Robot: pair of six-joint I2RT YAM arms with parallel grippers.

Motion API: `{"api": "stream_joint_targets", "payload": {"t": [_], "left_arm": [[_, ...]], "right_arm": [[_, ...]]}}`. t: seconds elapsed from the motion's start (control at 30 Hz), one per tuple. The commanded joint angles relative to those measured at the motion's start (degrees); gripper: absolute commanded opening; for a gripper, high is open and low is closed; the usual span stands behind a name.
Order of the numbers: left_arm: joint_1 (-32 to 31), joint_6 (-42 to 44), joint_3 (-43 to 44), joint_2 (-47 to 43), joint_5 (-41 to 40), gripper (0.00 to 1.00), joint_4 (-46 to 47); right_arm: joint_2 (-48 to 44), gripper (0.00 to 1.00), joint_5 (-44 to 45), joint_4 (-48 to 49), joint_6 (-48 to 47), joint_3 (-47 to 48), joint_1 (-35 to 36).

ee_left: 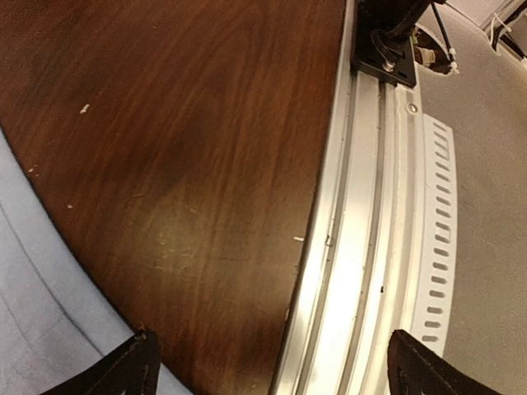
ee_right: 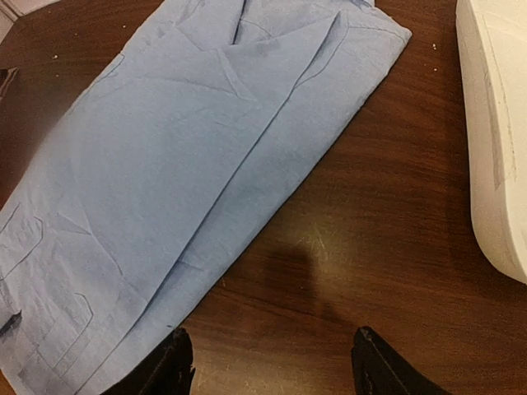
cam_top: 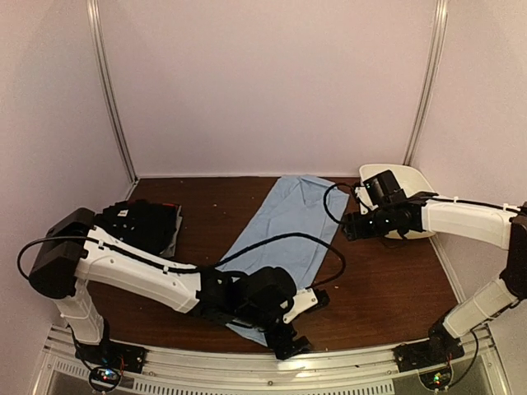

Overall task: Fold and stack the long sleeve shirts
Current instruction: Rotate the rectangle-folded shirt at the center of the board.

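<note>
The light blue shirt [cam_top: 284,234] lies as a long folded strip, running diagonally from the back middle of the table to the near edge. The right wrist view shows its creased panels [ee_right: 181,164]. The black shirt [cam_top: 144,222] sits folded at the left, partly behind my left arm. My left gripper [cam_top: 290,339] is open over the table's near edge, beside the blue shirt's near end [ee_left: 33,313], with nothing between its fingertips [ee_left: 276,370]. My right gripper [cam_top: 346,228] hangs open just right of the blue shirt's edge, above bare wood [ee_right: 272,366].
A white oval tub [cam_top: 403,197] stands at the back right, close to my right wrist, and its rim [ee_right: 494,123] shows in the right wrist view. The metal rail [ee_left: 362,247] runs along the table's near edge, with my right arm's base [ee_left: 387,49] bolted to it.
</note>
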Motion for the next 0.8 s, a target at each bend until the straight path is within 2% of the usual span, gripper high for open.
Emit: {"api": "stream_joint_targets", "payload": {"t": [0.0,0.17,0.4,0.57,0.67,0.77], "left_arm": [[0.70,1.31,-2.51,-6.18,-10.30,0.98,-1.63],[2.32,-4.62,-8.81,-13.92,-17.88,0.98,-3.37],[12.84,-14.69,-20.59,-29.76,-19.54,0.98,-7.83],[23.95,-17.85,-26.31,-37.54,-17.53,0.98,-10.56],[30.89,-18.55,-28.20,-38.59,-14.76,0.97,-10.87],[35.10,-17.88,-29.09,-37.84,-12.27,0.96,-9.76]], "right_arm": [[-5.74,0.68,-3.32,3.43,3.59,-4.57,3.28],[-10.50,0.67,-2.95,6.19,8.02,-10.55,11.74],[-10.78,0.67,-0.68,11.60,13.77,-13.43,26.93],[-1.47,0.67,0.79,14.13,14.18,-8.49,36.12],[6.68,0.66,0.70,14.05,13.49,-2.41,40.08],[13.71,0.66,0.62,12.61,12.77,2.83,42.89]]}}
